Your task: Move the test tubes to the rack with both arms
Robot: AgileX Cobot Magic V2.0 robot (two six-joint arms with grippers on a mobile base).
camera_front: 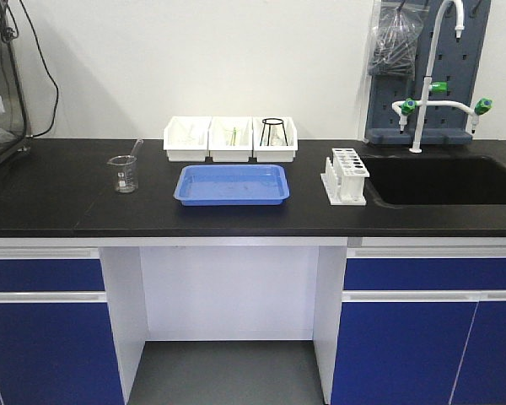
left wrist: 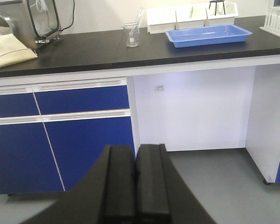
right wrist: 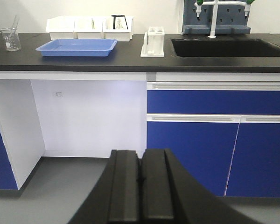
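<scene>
Plainly, your biggest risk here is starting the reach without a sure target: the test tubes are too thin and clear to pick out for certain in any view. All you get are pale slender shapes in two of the white bins point(camera_front: 209, 138) at the back of the counter point(camera_front: 51, 198), and you cannot tell whether any tube already stands in the rack point(camera_front: 346, 175). The rack sits at the right, just beside the sink point(camera_front: 443, 201), so a careless nudge from the right arm could tip it over the edge into the basin. On the left, the beaker point(camera_front: 124, 173) stands apart from the blue tray point(camera_front: 231, 201), with a rod leaning in it. A wide sweep by the left arm towards the bins could knock it over. Glass this narrow will likely slip or crack if you pinch it off-centre or too hard. Both arms are held back from the counter, above its height, with their wrist cameras looking down at the cabinet fronts. Neither arm appears in the front view. The left gripper point(left wrist: 135, 154) has its fingers pressed together with nothing between them, and the right gripper point(right wrist: 141, 156) is the same, closed on nothing. You will have to reach both arms forward over the counter lip first, and clipping that edge on the way in is a hazard in itself.
</scene>
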